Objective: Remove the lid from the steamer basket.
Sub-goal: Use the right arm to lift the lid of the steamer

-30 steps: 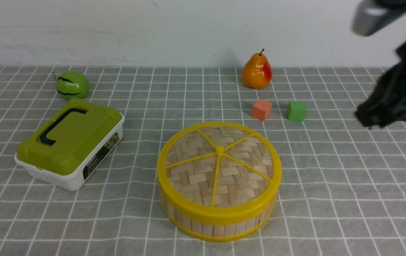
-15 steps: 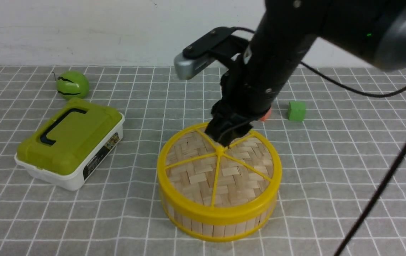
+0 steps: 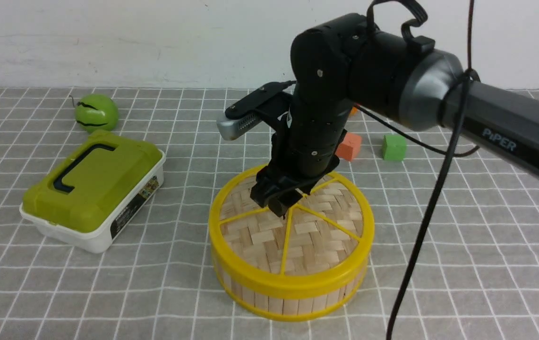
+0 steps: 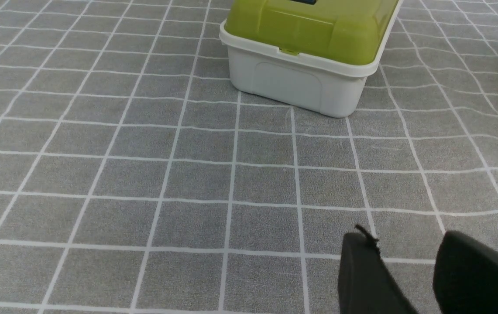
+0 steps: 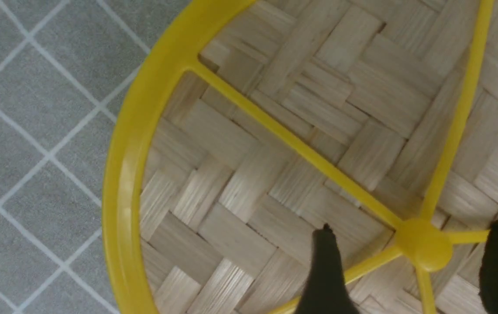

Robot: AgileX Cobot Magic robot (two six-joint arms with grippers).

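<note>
The lid [image 3: 314,248] looks light and stiff, with a smooth rim [image 3: 293,286] that may be slippery; its thin spokes [image 5: 297,146] could snap if you squeeze hard, so take hold of the small knob [image 5: 423,244] in the middle; the knob is round and may slip, so pinch it low. The lid is round, so it has no long way; it lies flat, knob up, on the basket [image 3: 290,307], well in from the far edge of the tabletop [image 3: 463,283]. Your right claw [image 5: 412,226] is spread, holding nothing; your left claw [image 4: 406,237] has its tips apart too.
</note>
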